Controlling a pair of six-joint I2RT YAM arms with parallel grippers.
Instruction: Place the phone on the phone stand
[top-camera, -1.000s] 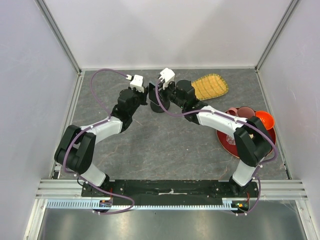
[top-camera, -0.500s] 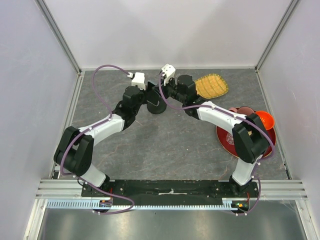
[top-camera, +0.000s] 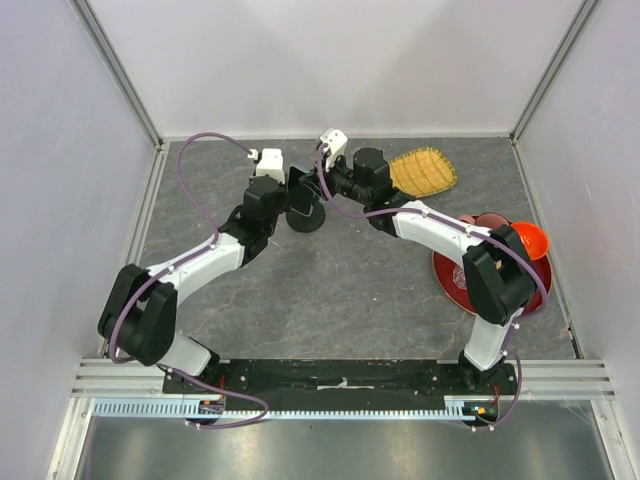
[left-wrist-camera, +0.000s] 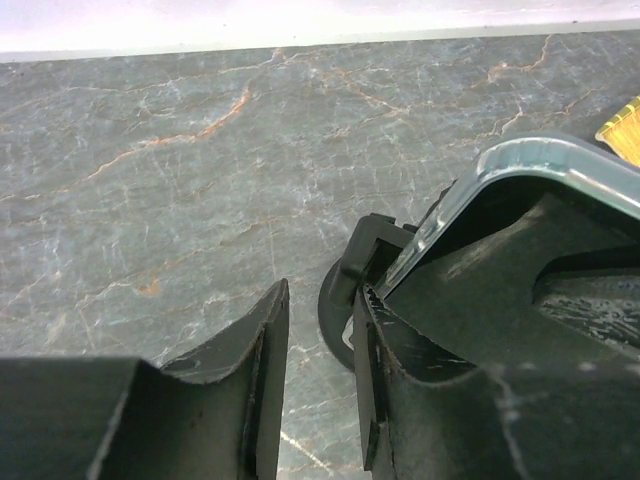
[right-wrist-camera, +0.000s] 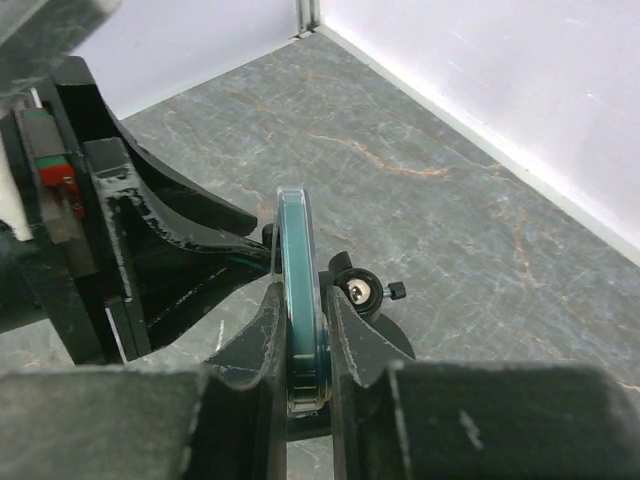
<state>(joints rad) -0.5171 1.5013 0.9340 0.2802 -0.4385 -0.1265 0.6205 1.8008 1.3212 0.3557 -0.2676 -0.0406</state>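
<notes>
Meeting at the far middle of the grey worktop (top-camera: 350, 290), both claws flank the phone stand (top-camera: 306, 216). The right claw (right-wrist-camera: 303, 330) is clenched on the phone (right-wrist-camera: 298, 255), held on edge at the stand's clip. The left claw (left-wrist-camera: 320, 330) is released, gripping nothing, just beside it.

Left wrist view is cutting the phone (left-wrist-camera: 525, 160) off at the right edge, and the left tool (left-wrist-camera: 318, 330) is hiding most of the base of the phone stand (left-wrist-camera: 343, 288), so seating's anyone's guess.
</notes>
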